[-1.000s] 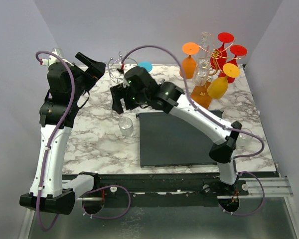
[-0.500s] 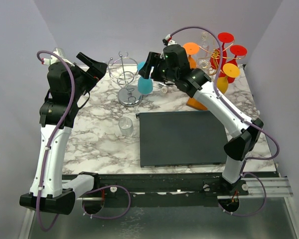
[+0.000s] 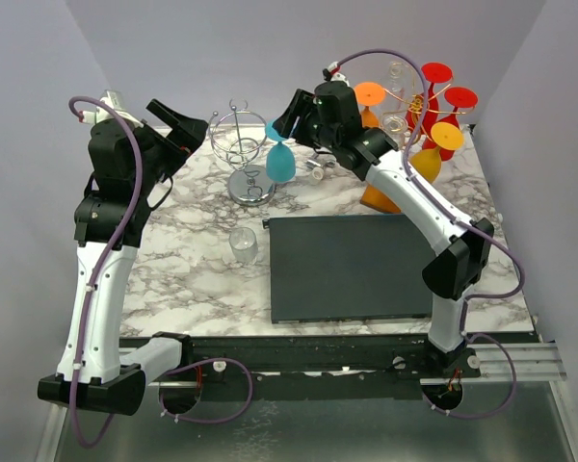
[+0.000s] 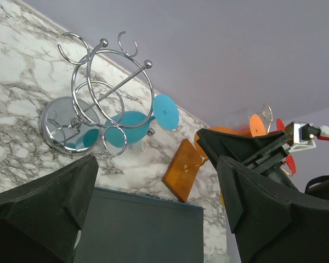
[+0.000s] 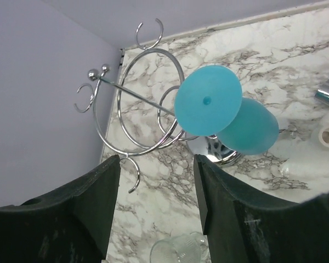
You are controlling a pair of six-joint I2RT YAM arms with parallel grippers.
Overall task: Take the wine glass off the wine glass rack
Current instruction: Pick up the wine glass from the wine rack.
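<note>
The table [image 3: 183,279] is patterned as white marble with grey veining. A plain dark grey mat [image 3: 352,265] is seen at centre right of the top view. The wire stand [image 3: 239,144] at upper centre is finished in shiny silver chrome, and a turquoise glass [image 3: 280,164] is shown against it. At upper right, the wine glass rack [image 3: 378,199] is coloured orange-brown in its wooden base and gold in its wire. An orange glass [image 3: 369,93], red glasses [image 3: 436,72] and a yellow glass [image 3: 446,135] are seen on it. A tumbler [image 3: 243,245] left of the mat is colourless. The left arm [image 3: 94,289] and right arm [image 3: 409,197] are coloured white with black joints, and purple cables [image 3: 380,52] are run along them. The walls are tinted pale lilac-grey.
</note>
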